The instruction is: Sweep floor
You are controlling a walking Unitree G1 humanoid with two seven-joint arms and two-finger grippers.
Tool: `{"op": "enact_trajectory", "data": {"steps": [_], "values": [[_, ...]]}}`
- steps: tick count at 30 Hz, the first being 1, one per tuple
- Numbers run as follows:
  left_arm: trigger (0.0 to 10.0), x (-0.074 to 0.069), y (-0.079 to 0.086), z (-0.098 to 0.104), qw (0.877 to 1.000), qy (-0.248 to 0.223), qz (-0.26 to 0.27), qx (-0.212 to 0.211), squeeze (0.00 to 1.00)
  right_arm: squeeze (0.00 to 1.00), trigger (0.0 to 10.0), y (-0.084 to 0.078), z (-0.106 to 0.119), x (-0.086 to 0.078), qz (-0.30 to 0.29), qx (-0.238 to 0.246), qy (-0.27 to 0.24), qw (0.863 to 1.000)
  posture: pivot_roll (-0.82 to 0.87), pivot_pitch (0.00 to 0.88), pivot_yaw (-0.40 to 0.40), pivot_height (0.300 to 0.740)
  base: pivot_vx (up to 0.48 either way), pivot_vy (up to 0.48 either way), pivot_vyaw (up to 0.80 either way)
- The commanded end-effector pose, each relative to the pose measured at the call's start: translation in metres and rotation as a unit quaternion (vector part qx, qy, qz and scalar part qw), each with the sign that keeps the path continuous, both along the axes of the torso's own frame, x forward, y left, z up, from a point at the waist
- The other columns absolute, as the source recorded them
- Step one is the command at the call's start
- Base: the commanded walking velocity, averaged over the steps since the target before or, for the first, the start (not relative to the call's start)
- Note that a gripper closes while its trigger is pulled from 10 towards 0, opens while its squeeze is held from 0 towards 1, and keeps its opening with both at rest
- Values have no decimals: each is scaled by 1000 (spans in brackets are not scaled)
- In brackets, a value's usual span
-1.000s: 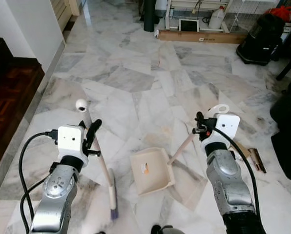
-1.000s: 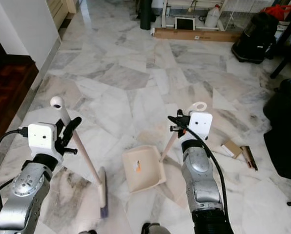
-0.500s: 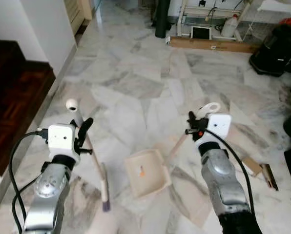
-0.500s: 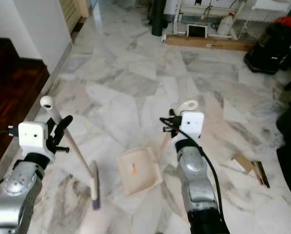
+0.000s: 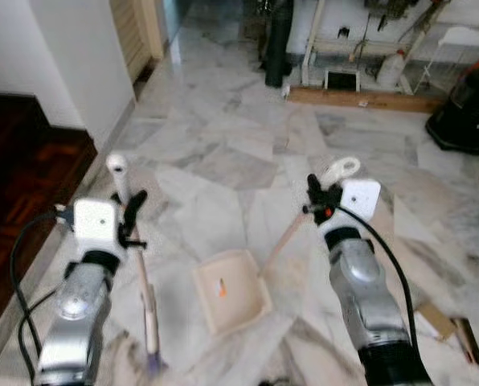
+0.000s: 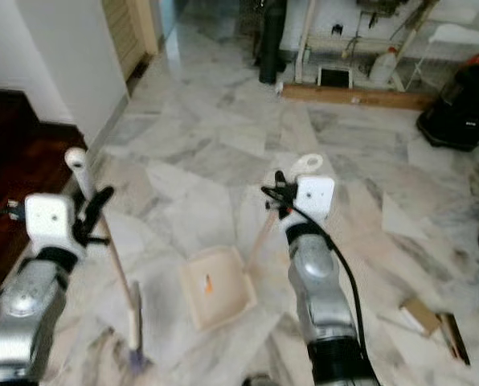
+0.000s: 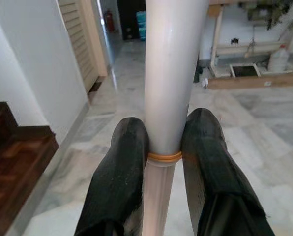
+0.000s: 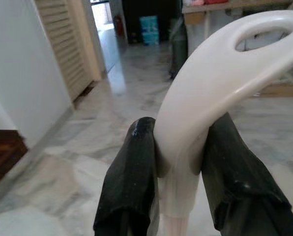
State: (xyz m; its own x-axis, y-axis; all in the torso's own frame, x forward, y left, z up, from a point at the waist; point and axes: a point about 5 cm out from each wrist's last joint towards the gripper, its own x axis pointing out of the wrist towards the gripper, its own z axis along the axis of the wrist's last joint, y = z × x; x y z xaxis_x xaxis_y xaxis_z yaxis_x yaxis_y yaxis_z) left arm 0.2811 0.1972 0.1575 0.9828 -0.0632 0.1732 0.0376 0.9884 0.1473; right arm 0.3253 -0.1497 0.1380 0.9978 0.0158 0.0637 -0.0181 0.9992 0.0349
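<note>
Left end effector (image 7: 159, 162) clamped on the broom (image 5: 147, 310), bristles low on the marble floor (image 5: 223, 153); right end effector (image 8: 178, 162) clamped on the dustpan (image 5: 230, 289) handle, pan flat at near centre. Step in hand, judged: carrying tools toward debris. Next: seat the pan beside scraps (image 6: 432, 318), near right, and sweep them in.

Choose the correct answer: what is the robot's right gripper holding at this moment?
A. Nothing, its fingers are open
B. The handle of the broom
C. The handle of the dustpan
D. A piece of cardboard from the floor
C: in the right wrist view the right gripper is shut on the looped end of the dustpan handle, and the head view shows that handle running down to the dustpan on the floor.
</note>
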Motion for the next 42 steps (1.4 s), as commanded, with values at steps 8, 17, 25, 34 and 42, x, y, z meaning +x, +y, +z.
{"op": "enact_trajectory", "data": {"steps": [8,17,25,34,42], "values": [[10000,-2,1,10,1000,-29,-1,0,0,0,10000,4,10,3,5,-1,-24,1000,-62,144,-40,740,480,0,0],[10000,0,1,11,1000,-31,-2,-2,0,0,10000,1,8,5,-9,14,-14,1000,-64,149,-39,740,480,0,-533],[10000,0,2,10,1000,-29,-1,-2,0,0,10000,1,8,6,-7,15,-12,1000,-66,166,-38,740,442,0,-797],[10000,1,7,12,999,-31,9,-6,0,0,10000,1,10,8,-8,12,-14,1000,-68,175,-36,740,36,0,-783],[10000,2,5,12,999,-30,7,-8,0,0,10000,0,10,8,-10,12,-15,1000,-71,179,-38,740,0,0,-781]]}}
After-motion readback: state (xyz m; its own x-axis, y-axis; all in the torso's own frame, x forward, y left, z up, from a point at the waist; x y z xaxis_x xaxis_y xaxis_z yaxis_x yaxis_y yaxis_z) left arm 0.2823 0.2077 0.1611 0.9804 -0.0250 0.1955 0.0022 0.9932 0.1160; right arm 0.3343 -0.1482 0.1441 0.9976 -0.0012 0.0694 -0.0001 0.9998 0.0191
